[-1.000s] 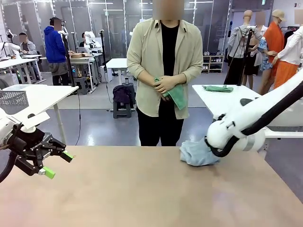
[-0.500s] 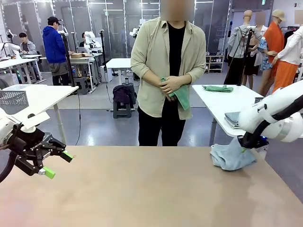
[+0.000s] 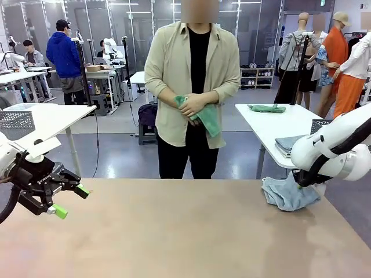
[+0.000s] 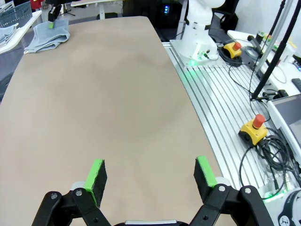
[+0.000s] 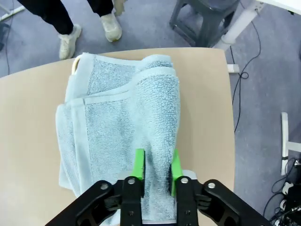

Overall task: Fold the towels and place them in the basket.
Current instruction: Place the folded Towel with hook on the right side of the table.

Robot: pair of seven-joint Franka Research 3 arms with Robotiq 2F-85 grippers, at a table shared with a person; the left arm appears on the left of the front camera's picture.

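A light blue-grey towel (image 3: 285, 195) lies bunched on the table's far right corner. My right gripper (image 5: 157, 162) is over it, and its green pads (image 5: 139, 165) sit close together on either side of a raised fold of the towel (image 5: 117, 108). The left wrist view shows this towel (image 4: 46, 36) far off. My left gripper (image 3: 68, 200) hovers open over bare tabletop at the left, its pads (image 4: 96, 176) wide apart and empty. The person holds a green towel (image 3: 204, 114) in both hands. The dark mesh basket (image 3: 320, 124) peeks out behind my right arm on the side table.
On the white side table (image 3: 264, 124) at the right lie another green towel (image 3: 266, 108) and a folded blue-grey one (image 3: 285, 144). A paler mesh basket (image 3: 16, 122) stands on a table at the left. The person stands at the far edge.
My right arm carried the blue-grey towel from mid-table to the far right corner and set it down. The person shifted slightly left. My left gripper stayed still.
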